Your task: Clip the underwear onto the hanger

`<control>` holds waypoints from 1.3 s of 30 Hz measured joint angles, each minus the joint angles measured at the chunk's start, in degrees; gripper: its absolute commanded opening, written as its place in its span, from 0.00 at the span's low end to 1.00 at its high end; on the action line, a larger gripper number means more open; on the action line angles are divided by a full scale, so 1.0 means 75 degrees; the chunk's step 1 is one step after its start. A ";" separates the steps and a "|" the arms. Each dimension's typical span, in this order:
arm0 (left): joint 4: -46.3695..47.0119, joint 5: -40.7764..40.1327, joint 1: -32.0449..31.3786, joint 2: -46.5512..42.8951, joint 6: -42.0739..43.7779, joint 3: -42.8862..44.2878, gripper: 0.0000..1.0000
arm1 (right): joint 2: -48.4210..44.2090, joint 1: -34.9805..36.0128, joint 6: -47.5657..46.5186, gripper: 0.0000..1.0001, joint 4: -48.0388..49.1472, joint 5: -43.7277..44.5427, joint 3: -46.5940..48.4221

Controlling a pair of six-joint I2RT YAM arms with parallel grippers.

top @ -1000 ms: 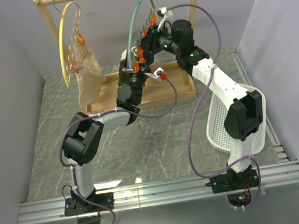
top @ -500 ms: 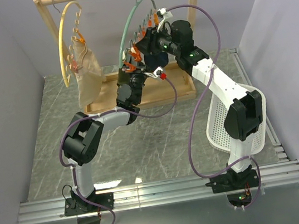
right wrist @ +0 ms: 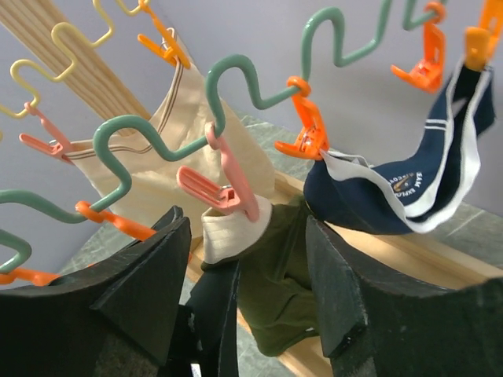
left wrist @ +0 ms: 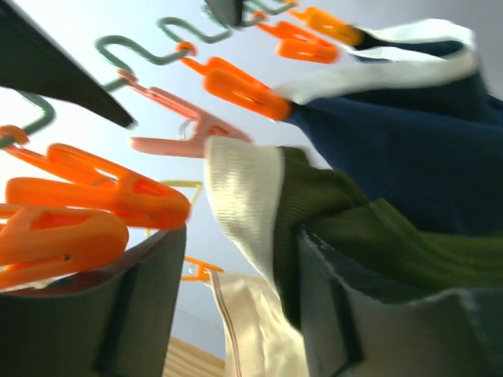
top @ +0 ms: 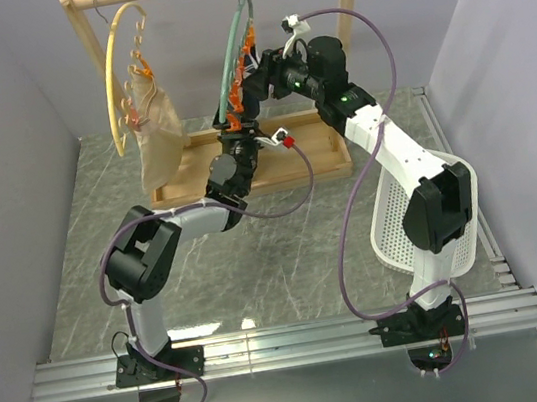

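Both arms are up at the hanger [top: 230, 57]. The top camera sees it almost edge-on, its orange clips in a row, and the underwear is mostly hidden there behind my wrists.

Status of the right gripper [right wrist: 245, 224]: jaws wide, gripping nothing. Through the gap I see a pink clip [right wrist: 224, 184] hanging off the teal wire and biting the tan waistband of the underwear [right wrist: 275, 275]. The olive body hangs below the clip. Its lower edge is cut off behind my own fingers and a dark part in front that I can't identify.

Status of the left gripper [left wrist: 240, 236]: jaws apart too. The waistband hangs into the gap and olive fabric lies up against one finger [left wrist: 377, 322]. Can't tell if that is real contact or just overlap, because the view is very close and blurred. Only short bits of the hanger wire show here.

Next along, an orange clip [right wrist: 310, 133] holds the navy garment [right wrist: 377, 196], just beside the underwear. A beige garment [right wrist: 157, 173] hangs behind on the yellow hanger [top: 113, 73]; its bottom is out of the wrist frames.

The white basket [top: 424, 228] sits on the counter [top: 256, 253], partly covered by my right arm.
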 measured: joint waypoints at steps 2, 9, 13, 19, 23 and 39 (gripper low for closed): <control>-0.0248 -0.0079 -0.0017 -0.0152 -0.0140 -0.0146 0.70 | -0.0023 -0.0003 -0.0023 0.69 -0.0023 0.0023 0.0000; -0.1405 -0.0318 -0.0137 -0.0688 -0.0854 -0.0350 0.84 | -0.0111 -0.0023 -0.0099 0.69 -0.0146 0.0052 0.0000; -0.2174 -0.0379 -0.0210 -0.1058 -0.1367 -0.0425 0.88 | -0.0157 -0.0050 -0.0131 0.70 -0.0213 0.0055 0.0000; -0.4214 -0.0358 -0.0329 -0.1728 -0.2614 -0.0460 0.99 | -0.0291 -0.0082 -0.0172 0.71 -0.0277 0.0041 -0.0015; -0.6315 0.0096 -0.0356 -0.2369 -0.3748 -0.0440 0.99 | -0.0425 -0.0154 -0.0227 0.71 -0.0315 -0.0035 -0.0032; -1.1374 0.3348 -0.0370 -0.4893 -0.5869 -0.1119 0.97 | -0.1256 -0.0379 -0.0256 0.70 -0.0364 -0.0947 -0.0562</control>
